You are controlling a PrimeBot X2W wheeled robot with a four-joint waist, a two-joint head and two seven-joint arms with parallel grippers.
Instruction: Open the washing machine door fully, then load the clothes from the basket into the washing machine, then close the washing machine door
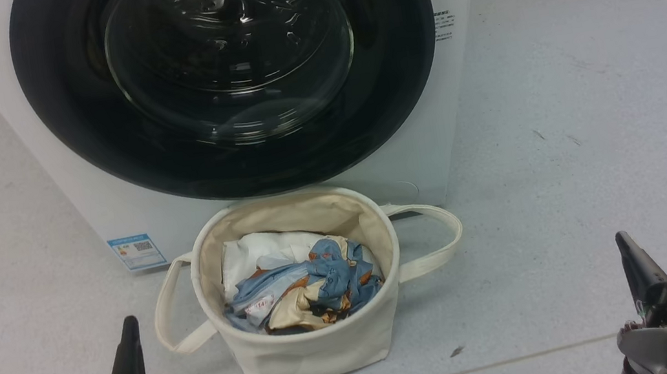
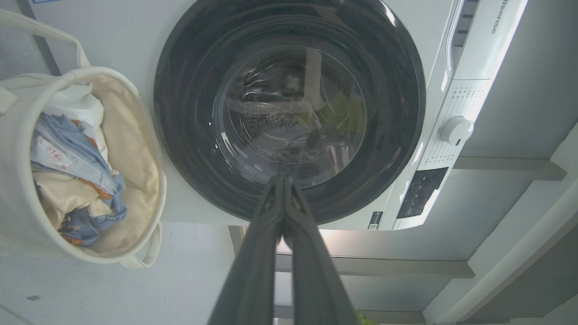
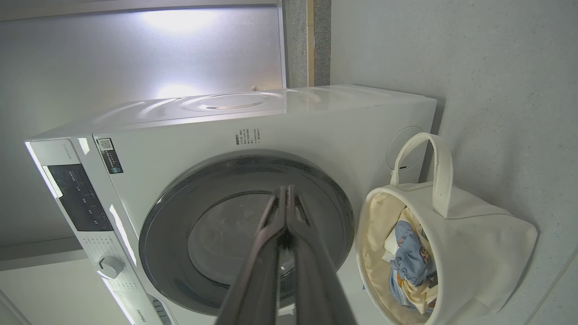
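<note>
The large round washing machine door point(image 1: 227, 78), glossy black rim around bulging glass, lies closed on the big white front-loading washing machine point(image 1: 81, 203), straight ahead of both hands. The left hand point(image 1: 129, 323) and right hand point(image 1: 623, 241) are pinched together, empty and about equally near. The small cream canvas basket point(image 1: 304, 347) of blue, cream and orange patterned clothes point(image 1: 320, 280) stands between them under the door's lower rim. Bare grey floor point(image 1: 590, 112) lies on either side.

The right gripper point(image 3: 285, 189) has its two dark fingers pressed together, pointing at the washing machine door point(image 3: 203, 246), closed against the washing machine point(image 3: 271, 131). Just in front, on the floor point(image 3: 496, 67), stands the basket point(image 3: 478, 253) holding the clothes point(image 3: 408, 255).
</note>
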